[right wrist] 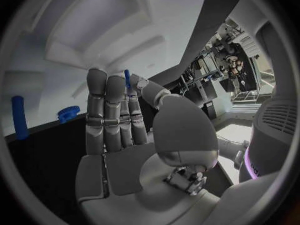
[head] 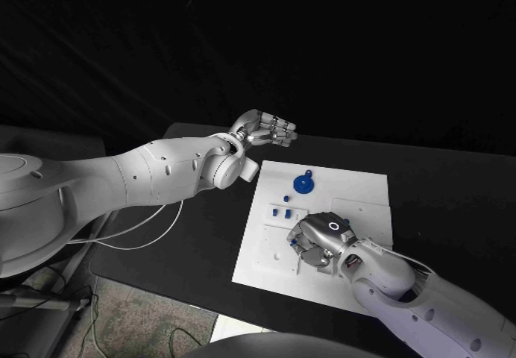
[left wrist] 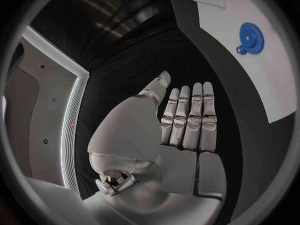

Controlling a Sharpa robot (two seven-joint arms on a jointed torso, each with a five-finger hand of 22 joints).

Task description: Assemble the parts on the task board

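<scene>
The white task board (head: 355, 195) lies in the middle of the black table (head: 452, 179). The right hand (head: 318, 240) rests low over the board's near part, and in the right wrist view it pinches a thin blue pin (right wrist: 127, 78) between thumb and a fingertip, the other fingers bent. The left hand (head: 267, 129) hangs above the table just beyond the board's far left corner, fingers straight and close together, holding nothing. A blue gear (head: 304, 183) lies on the far part of the board, small blue parts (head: 280, 212) sit between it and the right hand, and a white cable (head: 140, 231) trails over the table's left side.
</scene>
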